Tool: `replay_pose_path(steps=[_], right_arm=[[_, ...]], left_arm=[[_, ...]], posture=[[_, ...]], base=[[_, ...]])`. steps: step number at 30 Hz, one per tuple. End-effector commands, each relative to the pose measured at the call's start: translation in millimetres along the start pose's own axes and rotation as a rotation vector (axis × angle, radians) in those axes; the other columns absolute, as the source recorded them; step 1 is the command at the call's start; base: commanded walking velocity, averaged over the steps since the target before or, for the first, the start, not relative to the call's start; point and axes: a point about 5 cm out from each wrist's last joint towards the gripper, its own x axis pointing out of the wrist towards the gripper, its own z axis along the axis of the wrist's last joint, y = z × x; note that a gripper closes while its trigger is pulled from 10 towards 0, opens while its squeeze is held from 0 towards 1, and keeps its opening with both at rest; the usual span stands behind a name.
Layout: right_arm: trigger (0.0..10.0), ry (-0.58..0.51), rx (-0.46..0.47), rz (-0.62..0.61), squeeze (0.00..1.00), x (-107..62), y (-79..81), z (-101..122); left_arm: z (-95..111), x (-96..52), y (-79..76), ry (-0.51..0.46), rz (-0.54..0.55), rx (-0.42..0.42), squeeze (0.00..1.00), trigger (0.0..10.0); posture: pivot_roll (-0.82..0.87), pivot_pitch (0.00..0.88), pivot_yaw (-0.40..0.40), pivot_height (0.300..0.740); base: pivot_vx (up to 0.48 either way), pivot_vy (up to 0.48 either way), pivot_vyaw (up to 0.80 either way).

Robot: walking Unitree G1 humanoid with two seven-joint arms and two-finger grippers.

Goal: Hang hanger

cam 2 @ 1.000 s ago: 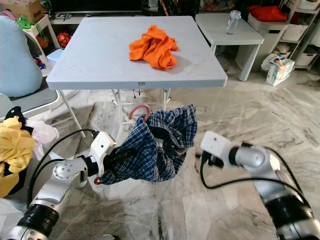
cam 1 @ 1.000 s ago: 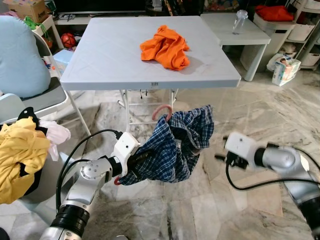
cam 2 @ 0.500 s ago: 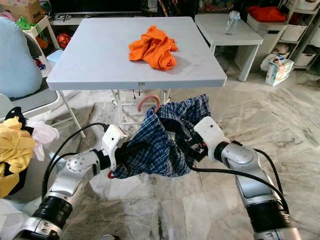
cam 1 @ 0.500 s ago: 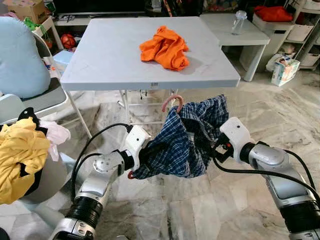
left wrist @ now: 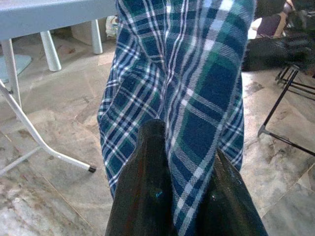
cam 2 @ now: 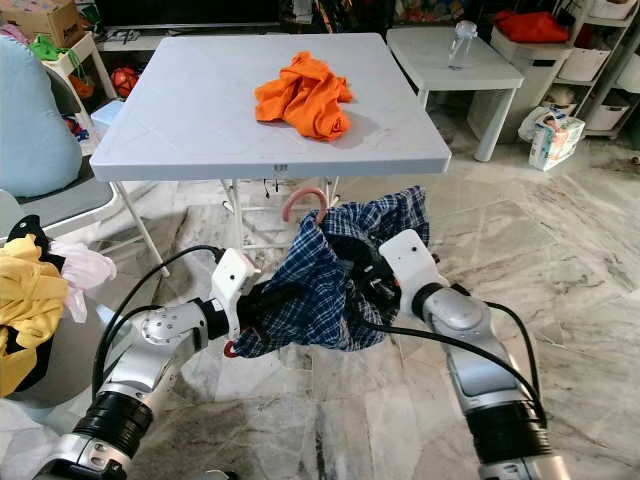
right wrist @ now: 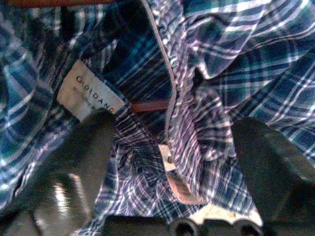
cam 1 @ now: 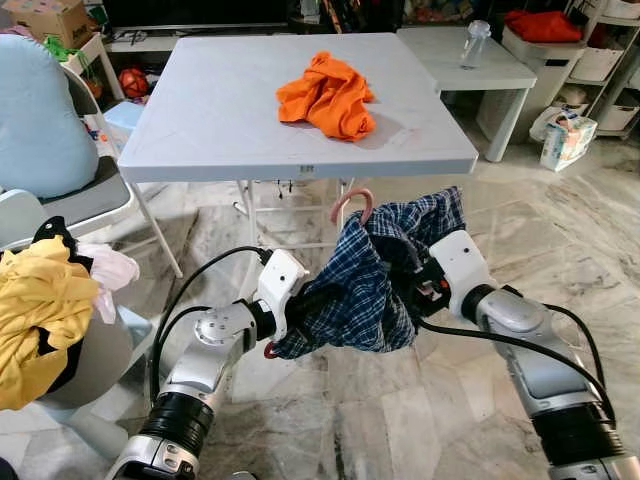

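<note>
Below surface point(cam 1: 200, 130): 1 pair of plaid shorts point(cam 1: 365, 290) on 1 pink hanger point(cam 1: 352, 205). Left claw point(left wrist: 184, 196) clenched on shorts hem, arm stretched fwd. Right claw point(right wrist: 172, 162) spread wide at waistband, arm bent inward.

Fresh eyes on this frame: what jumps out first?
The blue plaid shorts on a pink-hooked hanger, held in mid-air between both arms just in front of the grey folding table. The left claw is shut on the shorts' lower edge, while the right claw is open, pushed into the waistband by the label. An orange garment lies crumpled on the tabletop.
</note>
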Motion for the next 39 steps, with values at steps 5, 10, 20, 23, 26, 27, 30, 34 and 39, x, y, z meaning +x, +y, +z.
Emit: replay_pose_path(steps=[5,10,20,23,26,27,30,34,39], right_arm=[[0.0,-0.014,0.016,-0.099,0.00,4.9,-11.5,4],[0.0,-0.007,-0.001,-0.117,0.00,3.8,-19.3,2],[0.0,0.027,-0.059,-0.184,0.00,-8.8,-53.3,-5],[0.0,0.014,-0.071,-0.240,0.00,-11.4,-68.1,1],[0.0,-0.024,-0.100,-0.325,0.00,-11.1,-83.3,14],[0.0,-0.034,-0.103,-0.342,0.00,-10.9,-85.8,17],[0.0,-0.088,-0.123,-0.412,0.00,-8.7,-94.8,35],[0.0,-0.131,-0.140,-0.421,0.00,-5.1,-95.8,49],[0.0,-0.123,-0.157,-0.405,0.00,3.5,-94.5,50]], left_arm=[[11,3.4,-5.4,-0.035,-0.051,0.010,0.00,0.0],[10,1.8,-4.9,-0.032,-0.052,0.009,0.00,0.0],[6,-4.1,-1.7,0.000,-0.039,0.018,0.00,0.0],[2,-6.8,-1.8,0.032,-0.048,0.029,0.00,0.0],[-4,-12.3,-4.3,0.082,-0.084,0.059,0.00,0.0],[-5,-13.6,-4.8,0.092,-0.091,0.062,0.00,0.0],[-13,-23.8,-8.8,0.159,-0.150,0.094,0.00,0.0],[-17,-30.6,-8.8,0.182,-0.153,0.102,0.00,0.0],[-16,-36.6,-15.0,0.191,-0.199,0.119,0.00,0.0]], posture=[[0.03,0.055,-0.002,0.740],[0.03,0.054,-0.004,0.740],[0.03,0.054,-0.003,0.740],[0.03,0.052,-0.001,0.740],[0.04,0.049,-0.001,0.740],[0.04,0.049,-0.001,0.740],[0.05,0.046,-0.003,0.740],[0.05,0.043,-0.009,0.740],[0.05,0.042,-0.014,0.740]], base=[[0.000,0.000,0.00],[0.000,0.000,0.00],[0.000,0.000,0.00],[0.000,0.000,0.00],[0.000,0.000,0.00],[0.000,0.000,0.00],[0.000,0.000,0.00],[0.000,0.000,0.00],[0.000,0.000,0.00]])
